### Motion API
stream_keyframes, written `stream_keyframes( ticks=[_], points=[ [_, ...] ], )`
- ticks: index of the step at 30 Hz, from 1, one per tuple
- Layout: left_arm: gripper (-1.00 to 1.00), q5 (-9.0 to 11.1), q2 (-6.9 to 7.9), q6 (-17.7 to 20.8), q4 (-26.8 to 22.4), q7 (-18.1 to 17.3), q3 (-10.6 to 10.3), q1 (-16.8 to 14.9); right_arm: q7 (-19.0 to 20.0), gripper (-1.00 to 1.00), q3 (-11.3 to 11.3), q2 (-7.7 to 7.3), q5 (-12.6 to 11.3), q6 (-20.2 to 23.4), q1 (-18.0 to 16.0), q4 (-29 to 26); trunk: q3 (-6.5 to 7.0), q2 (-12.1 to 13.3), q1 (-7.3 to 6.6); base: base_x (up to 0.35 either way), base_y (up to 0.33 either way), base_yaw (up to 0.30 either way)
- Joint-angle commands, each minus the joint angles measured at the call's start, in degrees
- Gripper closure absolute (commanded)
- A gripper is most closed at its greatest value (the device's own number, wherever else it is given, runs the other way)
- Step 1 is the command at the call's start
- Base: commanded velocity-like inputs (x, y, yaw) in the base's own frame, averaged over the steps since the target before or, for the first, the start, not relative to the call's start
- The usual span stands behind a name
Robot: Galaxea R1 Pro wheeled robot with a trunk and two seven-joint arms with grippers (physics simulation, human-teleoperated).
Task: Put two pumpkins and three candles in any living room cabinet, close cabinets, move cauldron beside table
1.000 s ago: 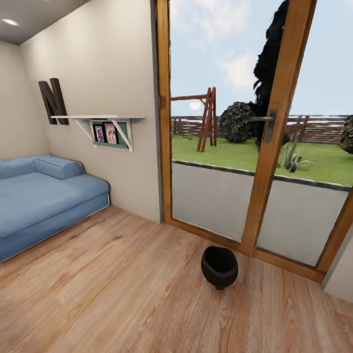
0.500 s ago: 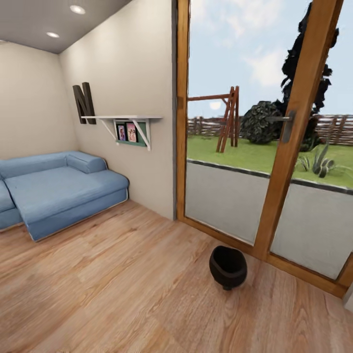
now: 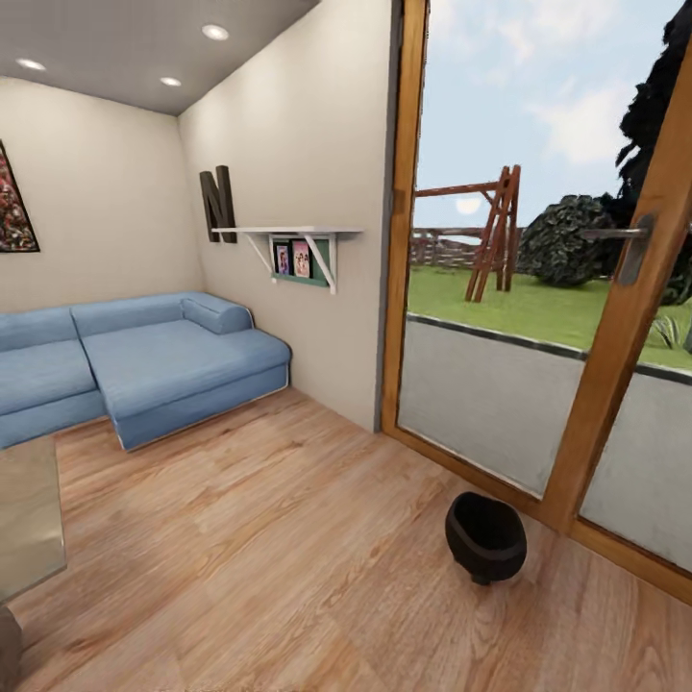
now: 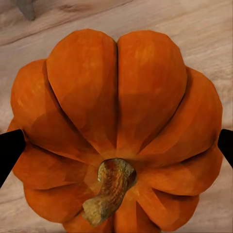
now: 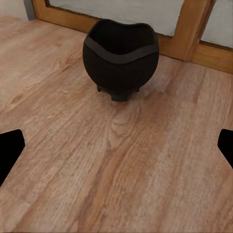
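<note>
Head view: the cauldron (image 3: 485, 536) stands on the plank floor (image 3: 288, 538) at the lower right of the frame, just beside the wooden door frame (image 3: 615, 356) of the glass doors. A glossy grey-beige table (image 3: 27, 509) corner shows at the lower left edge, well apart from the cauldron — so the pot is not yet next to it. A blue sofa (image 3: 144, 356) fills the middle left. The risk, as I judge it: the round-bellied pot on small feet could tip or roll if nudged, and it sits close to the frame.

Left wrist view: a pumpkin (image 4: 116, 131) — bright orange, deeply ribbed, with a gnarled brown stem — sits between the left gripper (image 4: 116, 145) and its dark fingertips (image 4: 9, 148) at the frame's two side edges, which appear closed on it. Its smooth curved ribs could slip out during travel.

Right wrist view: the cauldron (image 5: 121, 58) is in the upper middle, matte black with a wide mouth. The right gripper (image 5: 116, 150) is spread wide and empty, fingertips (image 5: 9, 148) at the side edges over bare wood grain.
</note>
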Motion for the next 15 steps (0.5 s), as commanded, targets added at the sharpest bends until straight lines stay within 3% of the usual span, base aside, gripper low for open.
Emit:
stream_keyframes(
  ticks=[1,6,9,12,15],
  points=[
    [1.0,0.18,-0.04,-0.05,0.02,0.29,-0.42,-0.04,0.16,-1.0,-0.2,0.01,-0.12,0.07,-0.02,0.0,-0.06,-0.03,-0.01,0.0,0.0,0.275],
    [1.0,0.18,-0.1,0.1,0.02,0.08,-0.42,-0.04,0.16,-1.0,-0.2,-0.03,-0.11,2.82,-0.02,-0.02,-0.06,-0.03,-0.01,0.0,0.0,0.275],
    [1.0,0.21,0.08,1.08,0.02,-4.48,-0.33,-0.04,0.16,-1.0,-0.23,-0.1,-0.11,3.65,-0.02,-0.13,-0.06,-0.03,-0.01,0.0,0.0,0.2],
    [1.0,0.44,0.58,7.46,0.02,-12.0,-0.14,-0.04,0.16,-1.0,-0.25,-0.11,-0.13,3.74,-0.02,-0.17,-0.06,-0.03,-0.01,0.0,0.0,0.062],
    [1.0,0.5,1.05,9.74,0.02,-14.26,-0.06,-0.04,0.16,-1.0,-0.27,-0.12,-0.18,3.75,-0.02,-0.23,-0.06,-0.03,-0.01,0.0,0.0,0.015]
  ],
)
